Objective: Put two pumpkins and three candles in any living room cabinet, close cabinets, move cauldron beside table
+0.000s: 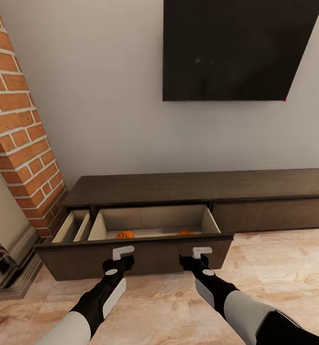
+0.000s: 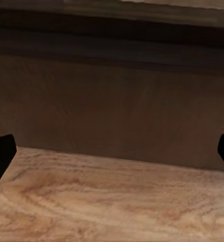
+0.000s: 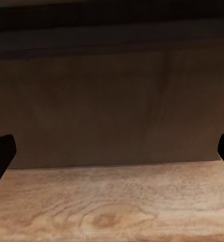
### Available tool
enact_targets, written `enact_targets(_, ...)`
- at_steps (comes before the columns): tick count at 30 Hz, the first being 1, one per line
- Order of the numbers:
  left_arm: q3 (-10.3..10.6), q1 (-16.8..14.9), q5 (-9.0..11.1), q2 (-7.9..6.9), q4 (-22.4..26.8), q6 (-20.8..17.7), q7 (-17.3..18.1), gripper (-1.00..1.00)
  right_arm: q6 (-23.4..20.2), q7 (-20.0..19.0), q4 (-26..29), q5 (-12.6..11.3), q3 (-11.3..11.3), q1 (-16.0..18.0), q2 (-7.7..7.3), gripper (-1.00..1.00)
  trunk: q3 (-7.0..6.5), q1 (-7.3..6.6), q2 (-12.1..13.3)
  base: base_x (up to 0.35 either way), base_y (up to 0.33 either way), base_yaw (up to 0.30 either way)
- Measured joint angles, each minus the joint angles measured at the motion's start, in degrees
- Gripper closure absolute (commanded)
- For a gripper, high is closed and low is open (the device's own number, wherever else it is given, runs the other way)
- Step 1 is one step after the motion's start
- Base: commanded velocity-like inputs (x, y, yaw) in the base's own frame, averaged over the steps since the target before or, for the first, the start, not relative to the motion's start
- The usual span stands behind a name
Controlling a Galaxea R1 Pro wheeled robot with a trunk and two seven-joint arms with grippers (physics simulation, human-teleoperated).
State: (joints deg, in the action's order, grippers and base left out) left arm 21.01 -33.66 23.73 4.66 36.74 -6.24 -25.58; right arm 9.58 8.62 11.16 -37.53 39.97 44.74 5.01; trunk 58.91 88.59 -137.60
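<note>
The long dark-brown cabinet (image 1: 202, 188) stands against the wall with its left drawer (image 1: 157, 254) pulled out, showing pale beige insides. Behind the drawer front I can make out the tops of two orange pumpkins, one (image 1: 124, 235) to the left and one (image 1: 185, 233) to the right. No candles or cauldron can be seen. My left gripper (image 1: 122, 258) and right gripper (image 1: 194, 258) hover just in front of the drawer front, both open and empty. In the left wrist view the left gripper (image 2: 112, 156) faces the dark panel, and the right gripper (image 3: 112, 156) faces the same panel in the right wrist view.
The cabinet's right drawer (image 1: 274, 213) is shut. A brick column (image 1: 20, 120) and a fireplace base (image 1: 5, 268) stand at the left. A black screen (image 1: 236, 48) hangs on the wall above. Light wood floor (image 1: 169, 306) lies under both arms.
</note>
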Motion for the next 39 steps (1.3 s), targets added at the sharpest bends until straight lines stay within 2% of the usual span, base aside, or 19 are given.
enact_targets(10,0.0,0.0,0.0,0.0,0.0,0.0,0.0,-1.0,0.0,0.0,0.0,0.0,0.0,0.0,0.05,-1.0,0.0,0.0,0.0,0.197,0.0,0.0)
enact_targets(31,0.0,0.0,0.0,0.0,0.0,0.0,0.1,-1.0,1.2,0.0,0.0,-0.1,-0.1,0.0,0.09,-1.0,0.0,0.0,0.0,0.006,0.0,0.0)
enact_targets(37,0.0,0.0,0.1,-0.08,0.0,-0.1,0.1,-1.0,1.4,0.0,0.0,-0.2,-0.1,0.0,0.09,-1.0,1.07,1.31,-2.4,0.0,0.0,0.0)
enact_targets(39,0.0,0.0,0.2,-0.08,0.0,-0.2,0.1,-1.0,1.4,0.0,0.0,-0.1,-0.1,0.0,0.09,-1.0,1.08,1.32,-2.4,0.0,0.0,0.0)
